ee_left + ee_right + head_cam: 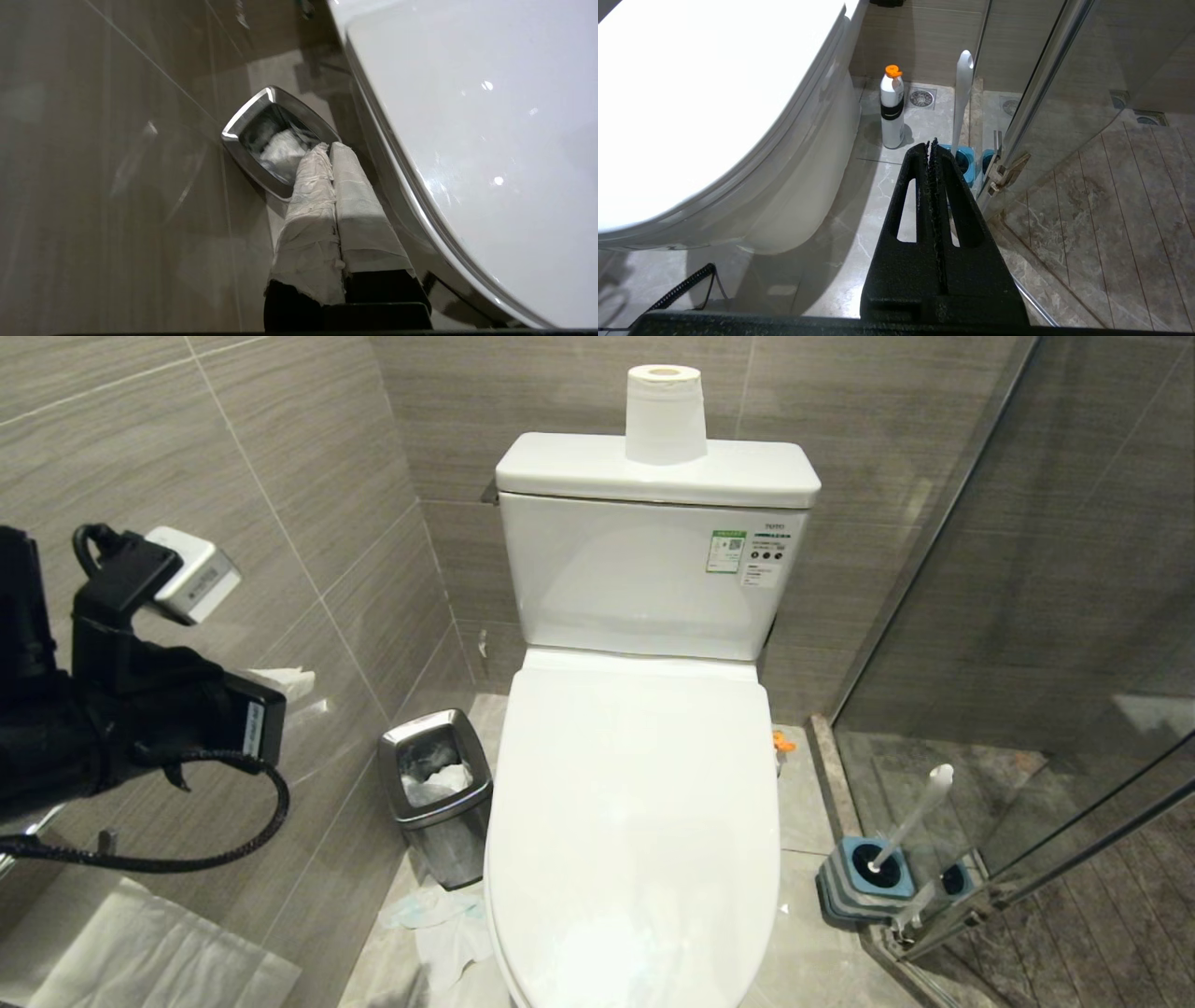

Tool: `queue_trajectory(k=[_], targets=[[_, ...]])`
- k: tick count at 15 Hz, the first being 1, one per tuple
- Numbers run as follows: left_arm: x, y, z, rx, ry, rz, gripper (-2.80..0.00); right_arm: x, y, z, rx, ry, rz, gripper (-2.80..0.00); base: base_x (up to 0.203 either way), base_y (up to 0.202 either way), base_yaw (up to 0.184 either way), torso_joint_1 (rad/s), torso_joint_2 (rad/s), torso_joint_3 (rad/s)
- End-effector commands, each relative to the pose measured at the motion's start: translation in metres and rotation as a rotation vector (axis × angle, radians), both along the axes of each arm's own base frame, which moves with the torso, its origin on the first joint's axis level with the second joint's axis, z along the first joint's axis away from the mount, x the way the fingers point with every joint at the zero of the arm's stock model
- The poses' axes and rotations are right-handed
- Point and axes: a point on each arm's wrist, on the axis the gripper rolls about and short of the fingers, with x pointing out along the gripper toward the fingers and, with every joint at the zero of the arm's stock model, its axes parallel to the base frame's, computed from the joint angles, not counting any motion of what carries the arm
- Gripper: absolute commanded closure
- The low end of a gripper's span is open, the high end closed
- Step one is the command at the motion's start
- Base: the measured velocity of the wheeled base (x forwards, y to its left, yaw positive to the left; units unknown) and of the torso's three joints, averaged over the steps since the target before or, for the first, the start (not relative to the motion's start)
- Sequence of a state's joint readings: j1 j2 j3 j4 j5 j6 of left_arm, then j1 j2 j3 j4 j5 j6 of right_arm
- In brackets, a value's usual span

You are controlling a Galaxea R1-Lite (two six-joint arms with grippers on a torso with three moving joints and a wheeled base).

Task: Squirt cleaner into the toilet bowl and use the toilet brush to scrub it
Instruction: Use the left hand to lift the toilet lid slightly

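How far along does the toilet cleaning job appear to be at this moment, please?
Nothing looks done yet: the toilet lid is down, the white bottle stands on the floor, and the toilet brush sits in its holder. The left gripper, shut and empty, is near the waste bin; the right gripper is shut and empty. Opening, squirting and scrubbing all remain.

Walls clad in large grey-brown streaked ceramic tiles (308, 457) with thin pale grout lines. Floor of glossy beige marble-look tiles (878, 196), light glare on them. Round metal floor drain (921, 98) near the back wall. Clear glass shower partition with chrome frame (943, 569) on the right, metal hinge (1004, 173) low on it; brown striped shower floor (1111, 200) behind the glass. Small square brushed-steel waste bin (437, 803) by the left wall, white crumpled paper inside. White tissue scraps (439, 924) on the floor just in front of the bin. White folded towel (159, 952) at lower left.
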State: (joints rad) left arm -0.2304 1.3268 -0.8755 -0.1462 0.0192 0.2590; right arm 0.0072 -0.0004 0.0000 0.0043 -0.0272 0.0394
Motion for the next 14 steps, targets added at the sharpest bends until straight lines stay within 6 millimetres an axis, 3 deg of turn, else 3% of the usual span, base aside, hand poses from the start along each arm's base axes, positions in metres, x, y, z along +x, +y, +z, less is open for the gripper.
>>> queue_trajectory(k=[1,14], targets=[[-0.001,-0.004,-0.017,0.007,0.058,-0.024,0.0,0.0,0.0,0.0,0.001,0.002,0.0,0.0,0.0,0.0,0.0,0.0,0.0,0.0],[-0.004,-0.032,-0.069,0.008,0.217,-0.13,0.0,0.0,0.0,0.0,0.001,0.002,0.0,0.0,0.0,0.0,0.0,0.0,0.0,0.0]])
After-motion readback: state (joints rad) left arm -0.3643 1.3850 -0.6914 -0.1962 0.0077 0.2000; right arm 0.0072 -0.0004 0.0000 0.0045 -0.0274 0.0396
